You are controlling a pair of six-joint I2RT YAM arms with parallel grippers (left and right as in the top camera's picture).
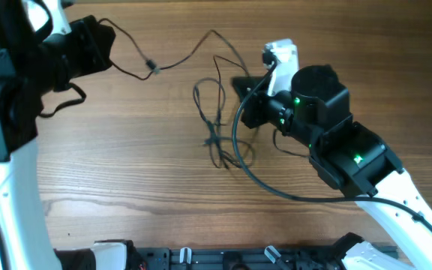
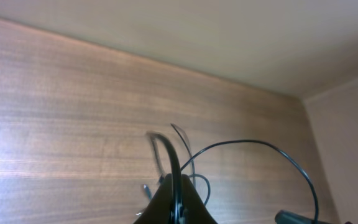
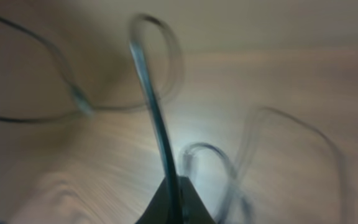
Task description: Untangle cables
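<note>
Up close, at the left gripper (image 2: pixel 176 202): shut tight, with one thin black cord pinched between the tips. Same at the right gripper (image 3: pixel 171 202): shut tight on the same thin cord, blurry in its own view. Out past that, a knotty bunch of the cables (image 1: pixel 214 139) lying in the middle of the table (image 1: pixel 126 172), between the two grippers, with loose loops going off to each side. Looks light, soft and bendy, a bit slippery too, with tiny plugs likely to snag. Best to hold near the knot and pull slowly, not yank. Under it all, smooth brown wood. Farther off, only a plain pale wall (image 2: pixel 229 37), by the look of it.
</note>
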